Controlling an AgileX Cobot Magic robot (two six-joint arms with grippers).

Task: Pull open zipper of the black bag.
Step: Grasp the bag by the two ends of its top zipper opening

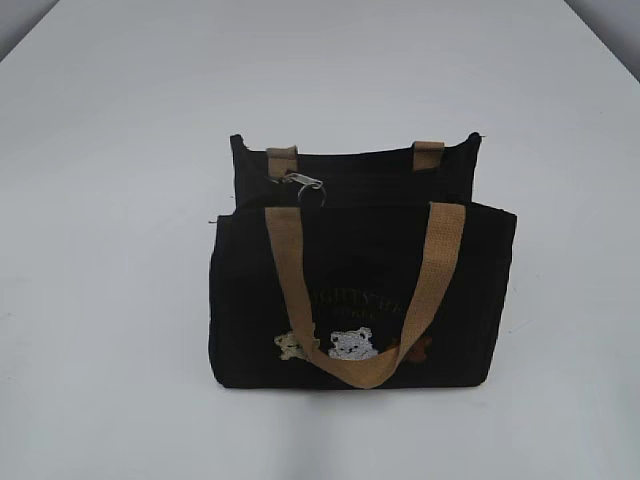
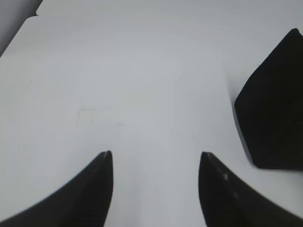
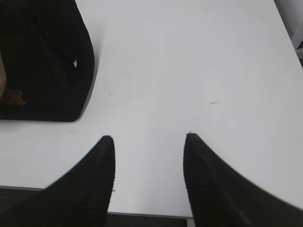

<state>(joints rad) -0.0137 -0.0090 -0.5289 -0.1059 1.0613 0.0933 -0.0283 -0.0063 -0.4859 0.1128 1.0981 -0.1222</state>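
Observation:
The black bag (image 1: 360, 270) stands upright in the middle of the white table, its tan handle hanging down the front over three small bears. A small silver pull tab of the zipper (image 1: 305, 184) lies at the top left of the bag, beside the rear tan strap. Neither arm shows in the exterior view. In the left wrist view my left gripper (image 2: 156, 153) is open over bare table, with the black bag (image 2: 272, 113) off to its right. My right gripper (image 3: 149, 137) is open too, near the table's front edge, and the black bag (image 3: 45, 61) lies to its upper left.
The white table (image 1: 110, 200) spreads out on all sides of the bag. Its front edge (image 3: 142, 213) runs just below the right gripper's fingers. A dark corner beyond the table's far edge shows at the upper left of the left wrist view.

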